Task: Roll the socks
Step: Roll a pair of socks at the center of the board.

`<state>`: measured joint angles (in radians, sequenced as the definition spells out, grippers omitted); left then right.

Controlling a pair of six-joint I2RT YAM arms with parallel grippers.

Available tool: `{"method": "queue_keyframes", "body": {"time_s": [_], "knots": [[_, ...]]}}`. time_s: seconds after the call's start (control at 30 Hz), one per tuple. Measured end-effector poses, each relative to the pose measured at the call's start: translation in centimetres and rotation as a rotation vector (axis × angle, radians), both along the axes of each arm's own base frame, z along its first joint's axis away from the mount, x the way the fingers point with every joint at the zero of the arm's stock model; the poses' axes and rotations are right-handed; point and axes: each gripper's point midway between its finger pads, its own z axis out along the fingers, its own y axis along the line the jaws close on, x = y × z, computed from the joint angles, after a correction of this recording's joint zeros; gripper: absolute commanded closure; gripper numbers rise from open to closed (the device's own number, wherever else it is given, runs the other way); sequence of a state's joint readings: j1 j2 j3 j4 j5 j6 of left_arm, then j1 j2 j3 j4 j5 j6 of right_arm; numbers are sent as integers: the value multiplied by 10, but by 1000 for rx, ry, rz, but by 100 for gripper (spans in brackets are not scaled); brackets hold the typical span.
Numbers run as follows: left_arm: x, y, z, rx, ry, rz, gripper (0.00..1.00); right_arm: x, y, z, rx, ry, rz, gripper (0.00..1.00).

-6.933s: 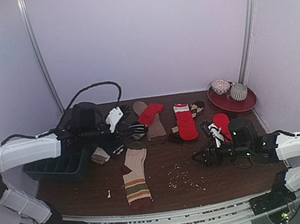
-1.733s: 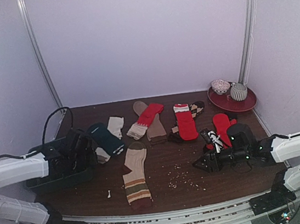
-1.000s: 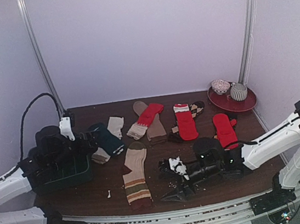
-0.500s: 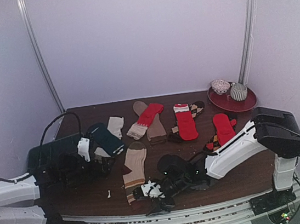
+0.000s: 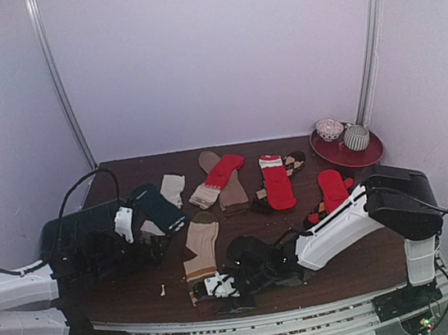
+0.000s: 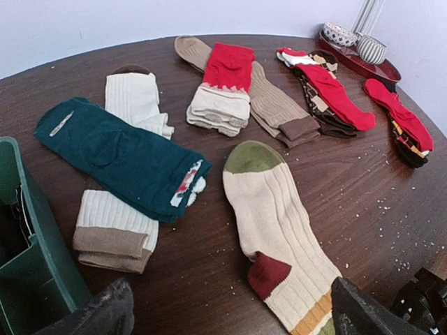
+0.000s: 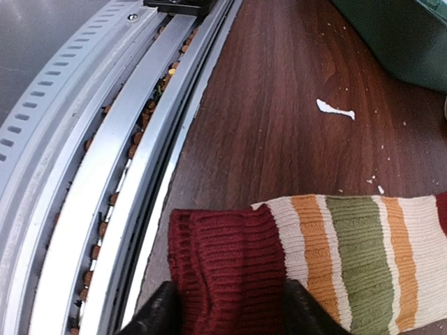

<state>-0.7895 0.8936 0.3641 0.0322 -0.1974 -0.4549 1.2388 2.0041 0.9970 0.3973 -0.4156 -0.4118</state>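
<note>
None of the socks [image 6: 133,157] on the bench [image 7: 279,105] looks rolled; right pincer [image 7: 228,310] straddles the maroon cuff of the striped sock [image 7: 349,255], grip unclear; left pincer [image 6: 230,317] gapes empty.

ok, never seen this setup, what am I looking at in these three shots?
Two robot arms are bolted at a wooden table's near edge. One picture looks down from above and behind; the other two come from wrist cameras. Loose socks lie scattered on the table, a green tray at left, a red plate with two bowls far right. The left hand is open, holding nothing. The right hand has fingers either side of the tan striped sock's dark red cuff; whether it grips yet is unclear.
</note>
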Motion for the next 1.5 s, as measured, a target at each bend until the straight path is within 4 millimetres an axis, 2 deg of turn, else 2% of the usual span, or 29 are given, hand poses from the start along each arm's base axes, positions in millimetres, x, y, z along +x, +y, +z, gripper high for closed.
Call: {"method": "queue_keyframes", "body": {"time_s": [0.07, 0.17, 0.3, 0.47, 0.57, 0.77, 0.93, 1.2, 1.33, 1.5], "knots": [[-1, -1, -1, 0, 1, -10, 6, 4, 0, -1, -5, -2, -28, 74], [-5, -7, -5, -1, 6, -51, 10, 12, -1, -1, -14, 19, -80, 81], [-15, -22, -11, -4, 10, -130, 10, 23, -4, 2, -27, 146, -161, 83], [-46, -48, -23, 1, -7, -270, 10, 35, -13, 5, -60, 473, -266, 83], [-64, -61, -32, 9, -22, -346, 8, 38, -13, 4, -89, 663, -312, 83], [-88, -75, -55, 39, -46, -450, 5, 36, -16, 4, -148, 873, -371, 82], [-85, -79, -71, 78, -59, -459, 5, 36, -15, 3, -175, 927, -386, 82], [-85, -95, -73, 55, -110, -511, 6, 36, -15, 3, -197, 942, -392, 81], [-90, -98, -72, 31, -122, -541, 12, 36, -15, 3, -204, 942, -388, 80], [-95, -101, -85, 35, -97, -573, 20, 36, -15, 2, -206, 932, -381, 80]]}}
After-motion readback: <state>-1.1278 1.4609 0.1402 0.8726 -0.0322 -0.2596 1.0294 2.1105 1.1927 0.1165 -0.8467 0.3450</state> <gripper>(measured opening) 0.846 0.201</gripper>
